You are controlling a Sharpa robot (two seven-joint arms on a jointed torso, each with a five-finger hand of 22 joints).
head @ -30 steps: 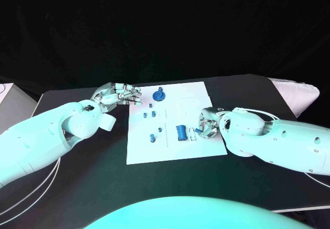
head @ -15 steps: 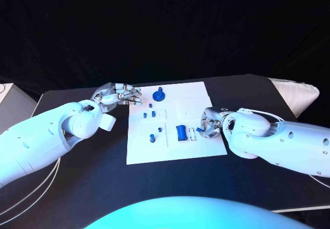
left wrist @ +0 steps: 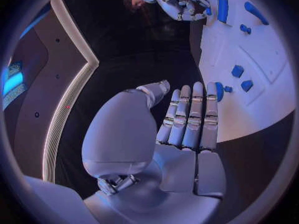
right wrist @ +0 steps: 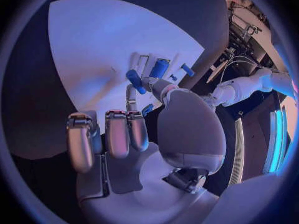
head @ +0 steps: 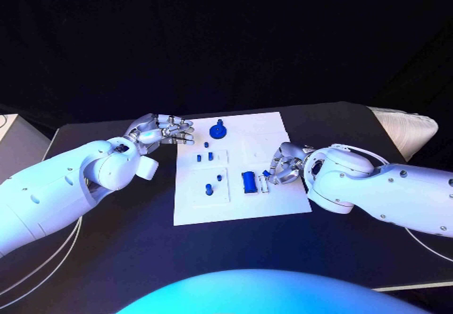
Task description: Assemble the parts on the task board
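Observation:
The white task board (head: pixel 236 196) lies in the middle of the black table. On it are a blue cylinder (head: pixel 248 182), a round blue part with a peg (head: pixel 219 131) and several small blue pieces (head: pixel 209 190). My right hand (head: pixel 286 165) hovers over the board's right side, just right of the cylinder (right wrist: pixel 159 67). Its thumb and a finger pinch a small blue part (right wrist: pixel 135 79). My left hand (head: pixel 162 129) sits at the board's far left edge, beside the round part. Its fingers (left wrist: pixel 193 114) lie straight and side by side, holding nothing.
A white object (head: pixel 408 131) lies at the table's right edge. A pale box (head: pixel 12 134) stands off the table's left side. Bare black tabletop (head: pixel 236 248) stretches between the board and the near edge.
My right hand has shifted slightly toward the far side and the left with the small blue part, closer to the cylinder. The left hand has hardly moved.

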